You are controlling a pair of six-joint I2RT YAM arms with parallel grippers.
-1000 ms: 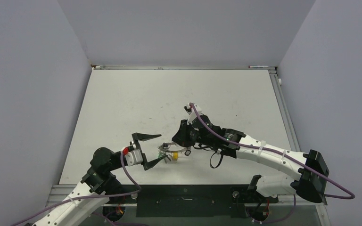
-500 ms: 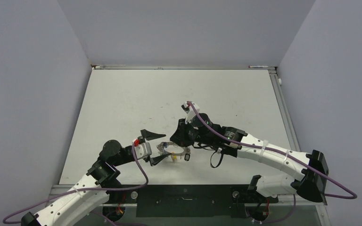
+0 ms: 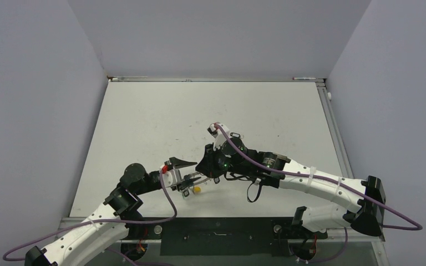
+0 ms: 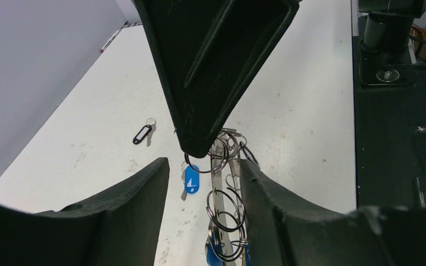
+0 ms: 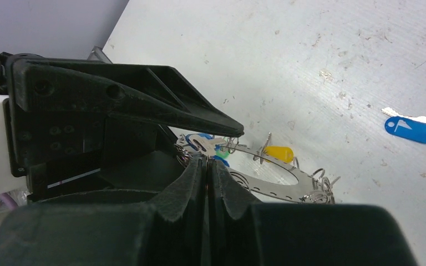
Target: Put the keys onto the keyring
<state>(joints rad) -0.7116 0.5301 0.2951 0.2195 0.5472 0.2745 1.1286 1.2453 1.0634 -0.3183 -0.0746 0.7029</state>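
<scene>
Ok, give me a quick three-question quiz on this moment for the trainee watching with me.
1. True or false: the right end effector is shut on the rim of the large flat grey metal keyring.
2. In the right wrist view, the small silver metal key hanging at the keyring's far rim has a plastic head of which colour? A yellow, B red, C black.
3. Where does the keyring sit relative to the fingers of the left end effector?
Key: 1 true. 2 A. 3 Between the open fingers, with a gap showing only on the left side.
</scene>
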